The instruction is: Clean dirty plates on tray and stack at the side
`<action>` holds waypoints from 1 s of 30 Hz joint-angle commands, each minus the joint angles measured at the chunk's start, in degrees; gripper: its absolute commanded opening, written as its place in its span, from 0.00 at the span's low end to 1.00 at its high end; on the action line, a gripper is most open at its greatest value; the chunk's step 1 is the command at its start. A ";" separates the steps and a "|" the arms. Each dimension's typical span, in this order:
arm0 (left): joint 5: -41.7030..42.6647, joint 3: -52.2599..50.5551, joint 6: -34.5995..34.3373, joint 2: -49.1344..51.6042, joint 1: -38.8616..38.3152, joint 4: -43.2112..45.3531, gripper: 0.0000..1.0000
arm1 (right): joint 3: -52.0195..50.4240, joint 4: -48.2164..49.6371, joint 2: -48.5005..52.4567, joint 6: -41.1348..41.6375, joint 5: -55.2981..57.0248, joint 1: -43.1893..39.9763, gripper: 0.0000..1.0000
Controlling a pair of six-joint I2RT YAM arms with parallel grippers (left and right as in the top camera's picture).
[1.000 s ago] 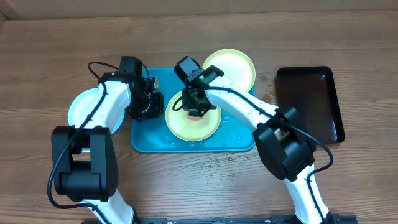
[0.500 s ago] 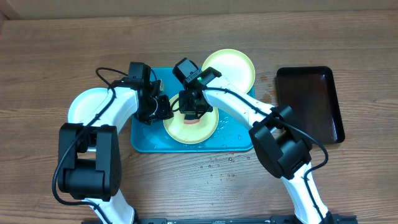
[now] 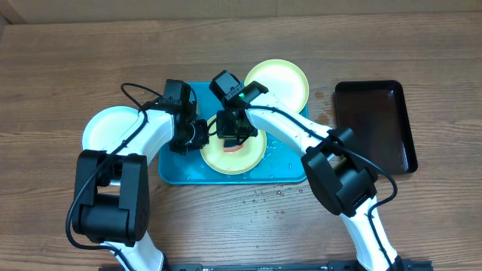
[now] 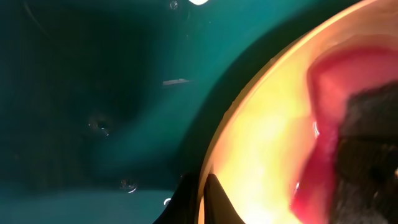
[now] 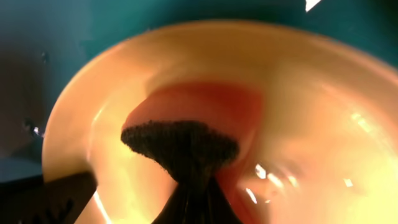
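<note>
The wooden table (image 3: 60,60) spreads under both my arms. In its middle lies the turquoise tray (image 3: 173,172), wet, with beads of water on its floor. Well off to my right is a glossy black tray (image 3: 376,128), apart from everything else.

Three plates are in view. A lime-rimmed plate (image 3: 252,159) sits on the turquoise tray, near its middle. A second lime-rimmed plate (image 3: 282,81) lies at the tray's far right corner, overlapping the rim there. A whitish-blue plate (image 3: 99,132) rests on the table to the left of the tray, partly hidden under my left arm.

My left gripper (image 3: 198,137) is at the left edge of the lime-rimmed plate (image 4: 261,149). In the left wrist view my two dark fingertips (image 4: 216,200) stand close on either side of that rim, pinching it, with the tray floor dark teal beyond.

My right gripper (image 3: 233,134) is down over the same plate, towards its far side. Its fingers are pressed together on a sponge (image 5: 180,142), whose dark rough side bunches up between them while its reddish body spreads flat against the plate's glossy surface (image 5: 311,124). The same reddish patch shows at the edge of the left wrist view.

A scatter of small water droplets (image 3: 263,197) dots the table just in front of the tray.
</note>
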 commanded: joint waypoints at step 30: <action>-1.27 0.48 0.15 -4.20 -0.26 -4.31 0.04 | 18.14 -21.51 -3.72 -13.46 -8.15 -5.01 0.04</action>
